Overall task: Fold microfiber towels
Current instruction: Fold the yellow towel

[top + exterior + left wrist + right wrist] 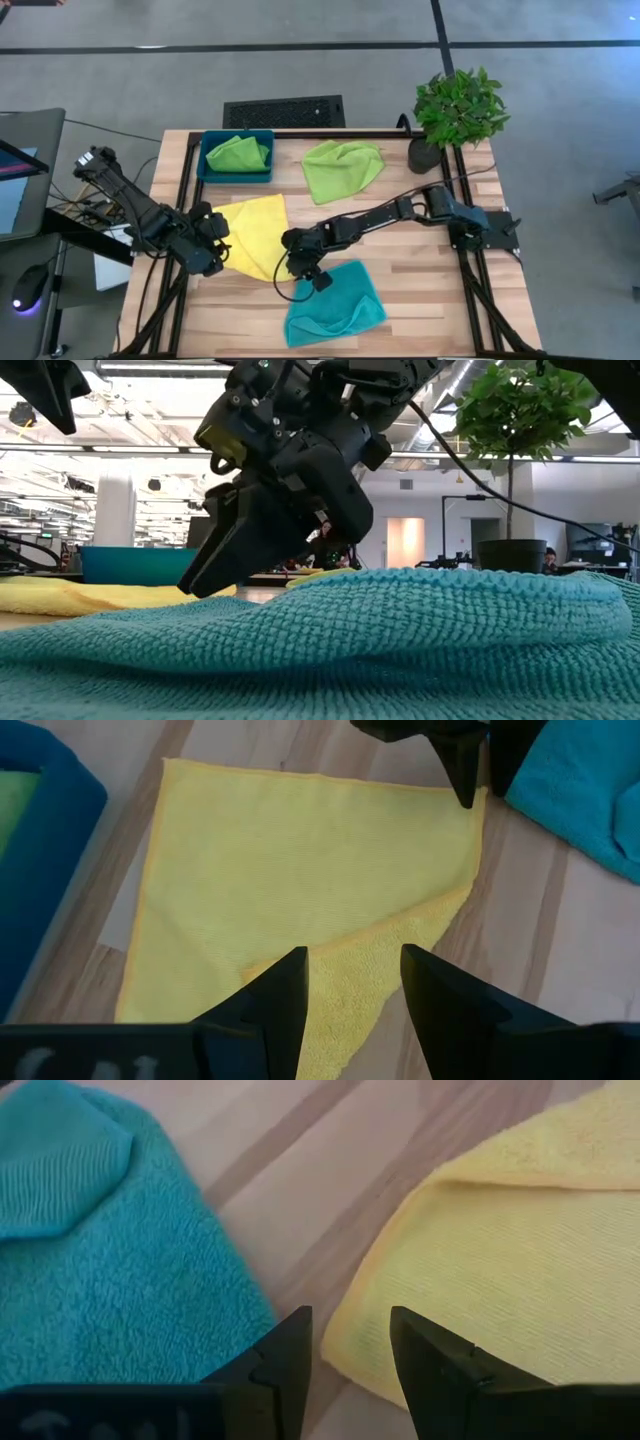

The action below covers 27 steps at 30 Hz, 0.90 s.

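Left tool (208,252) at 9 o'clock, jaws parted, holding nothing, I see it over yellow towel (255,232) | right tool (306,270) mid-worktop (420,290), jaws apart, empty, between yellow towel and teal towel (335,305) at 6 | green towel (342,168) at 12 | second green towel (238,153) in tray (205,172) at 11

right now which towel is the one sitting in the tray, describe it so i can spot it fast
Start at the potted plant on the table's far right corner and look along that far edge to the opposite corner, where a dark blue-green tray sits. The lime green towel bunched inside it is the one. A second lime green towel lies on bare wood between tray and plant, so only this one has walls round it.
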{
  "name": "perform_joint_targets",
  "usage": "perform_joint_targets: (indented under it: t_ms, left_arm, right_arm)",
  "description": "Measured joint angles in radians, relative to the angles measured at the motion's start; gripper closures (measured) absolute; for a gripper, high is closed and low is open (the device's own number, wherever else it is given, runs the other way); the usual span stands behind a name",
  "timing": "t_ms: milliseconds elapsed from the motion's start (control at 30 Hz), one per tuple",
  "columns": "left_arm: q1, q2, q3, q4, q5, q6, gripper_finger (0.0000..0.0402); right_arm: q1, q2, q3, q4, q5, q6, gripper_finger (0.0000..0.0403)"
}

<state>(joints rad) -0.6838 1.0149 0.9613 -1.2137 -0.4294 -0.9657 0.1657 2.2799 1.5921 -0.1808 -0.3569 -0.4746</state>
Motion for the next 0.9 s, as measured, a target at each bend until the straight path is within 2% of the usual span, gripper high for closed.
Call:
perform_joint_targets:
  t_ms: [300,467,600,733,900]
  left_arm:
    - [0.000,0.000,0.000,0.000,-0.020,-0.017,0.0248]
    - [0.000,0.000,0.000,0.000,-0.030,-0.023,0.0248]
    - [0.000,0.000,0.000,0.000,-0.031,-0.024,0.0248]
    - [0.000,0.000,0.000,0.000,-0.031,-0.025,0.0248]
    - [0.000,0.000,0.000,0.000,-0.031,-0.025,0.0248]
  right_arm:
    - [-0.005,0.000,0.000,-0.051,0.049,-0.042,0.0242]
    - [-0.004,0.000,0.000,-0.068,0.135,-0.049,0.0242]
    - [-0.001,0.000,0.000,-0.069,0.141,-0.049,0.0244]
    - [0.011,0.000,0.000,-0.070,0.131,-0.062,0.0259]
    - [0.018,0.000,0.000,-0.070,0.127,-0.076,0.0301]
